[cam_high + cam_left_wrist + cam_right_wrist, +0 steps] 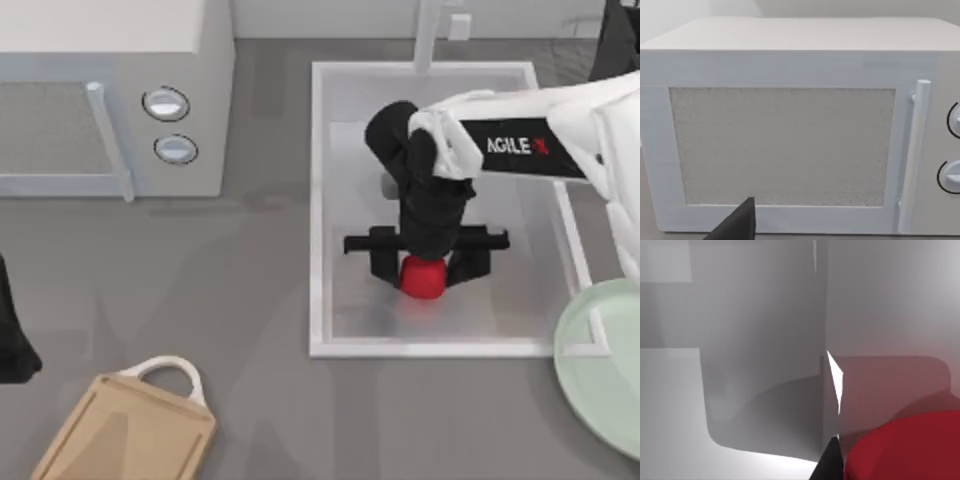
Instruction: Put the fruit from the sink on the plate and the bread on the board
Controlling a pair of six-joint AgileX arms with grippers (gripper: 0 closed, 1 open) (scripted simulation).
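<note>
- Sink (322,210): big white basin right of the table's centre, faucet (428,35) at its far short side. Its pale wall and floor show close up in the right wrist view (755,340).
- Microwave (110,100): white box at the far left of the table, two round dials (167,103) facing the camera above. The left wrist view looks straight at its door (782,147) and bar handle (914,155).
- Right arm (520,145): white, reaches in from the right over the sink.
- Plate (610,370): pale mint, at the right edge of the table, just outside the sink's near right corner.
- Board (125,435): tan wood, near left part of the table, white loop handle (165,372) pointing toward the far side; well apart from the sink.
- Right gripper (424,268): low inside the sink, black fingers either side of the fruit; jaws spread to about the fruit's width. Whether they press on it, cannot tell.
- Left gripper (10,345): parked at the left edge of the table; finger state cannot be told.
- Fruit (423,277): bright red, in the sink toward its near end, between the right gripper's fingers; red bulk beside a dark fingertip (829,465) in the right wrist view (905,450).
</note>
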